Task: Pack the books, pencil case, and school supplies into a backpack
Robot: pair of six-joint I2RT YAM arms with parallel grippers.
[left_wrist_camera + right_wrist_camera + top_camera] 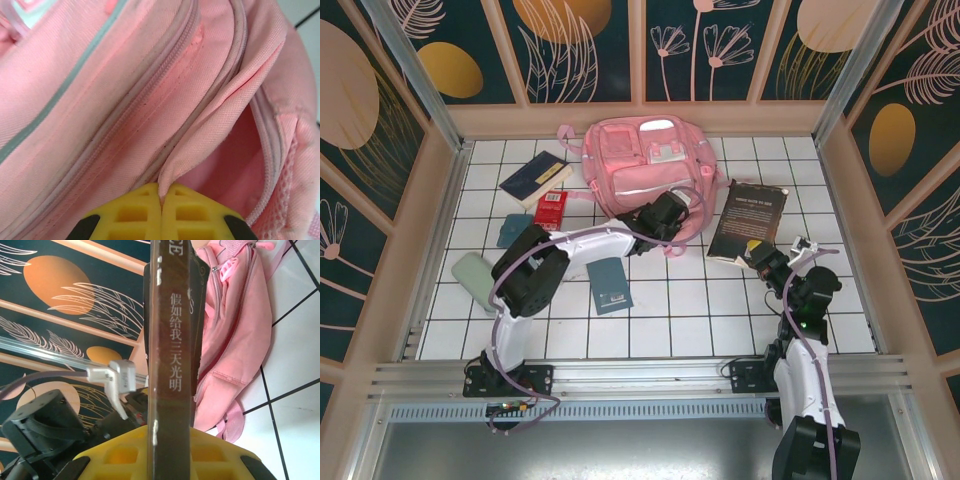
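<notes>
On the white tiles [670, 320], pink backpack [640, 160], flap [200, 145] pinched by left gripper [161, 197]; right gripper [167, 440] pinching brown book [172, 340].

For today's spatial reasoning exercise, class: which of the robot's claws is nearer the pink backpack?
Left. The left claw is shut on a fold of the backpack beside its opening; the right claw holds the dark brown book, off to the backpack's right.

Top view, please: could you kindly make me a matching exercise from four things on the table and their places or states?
1 backpack
2 dark brown book
3 small teal book
4 red piece

A clamped in the right gripper
B lying nearest the arms' bases
C next to the navy book
D fabric pinched by the left gripper

Pairs: 1-D, 2-A, 3-B, 4-C
</notes>
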